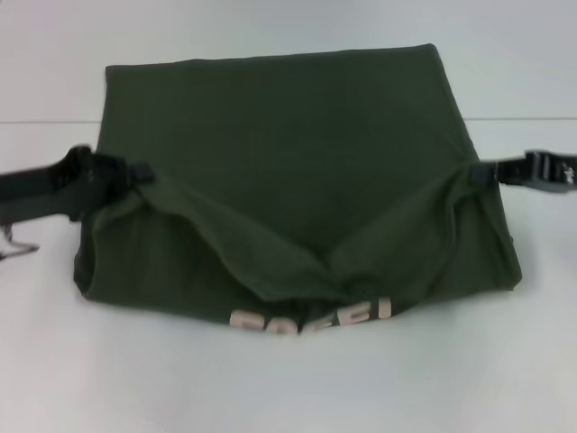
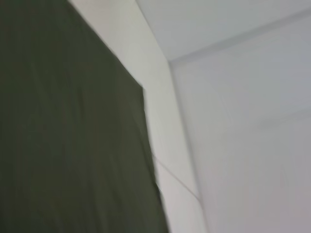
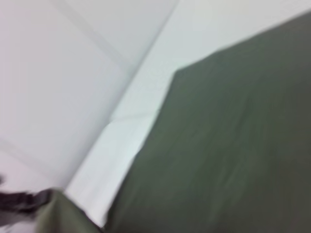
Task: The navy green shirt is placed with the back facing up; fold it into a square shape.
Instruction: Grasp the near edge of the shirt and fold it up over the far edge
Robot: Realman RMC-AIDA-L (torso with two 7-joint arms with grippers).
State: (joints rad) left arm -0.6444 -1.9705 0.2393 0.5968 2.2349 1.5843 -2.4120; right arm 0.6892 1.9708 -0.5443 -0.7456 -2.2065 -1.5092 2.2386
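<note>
The navy green shirt [image 1: 297, 171] lies on the white table, its lower part lifted and folded upward. Cream lettering [image 1: 311, 317] shows under the raised fold at the front. My left gripper [image 1: 135, 176] is shut on the shirt's left edge. My right gripper [image 1: 478, 173] is shut on the shirt's right edge. Both hold the cloth above the table, so it sags in a V between them. The shirt fills much of the left wrist view [image 2: 68, 131] and the right wrist view [image 3: 228, 145]; the fingers do not show there.
The white table [image 1: 288, 388] runs around the shirt, with bare surface in front. More white table lies behind the seam under the shirt. A small metal part [image 1: 20, 245] shows below the left arm.
</note>
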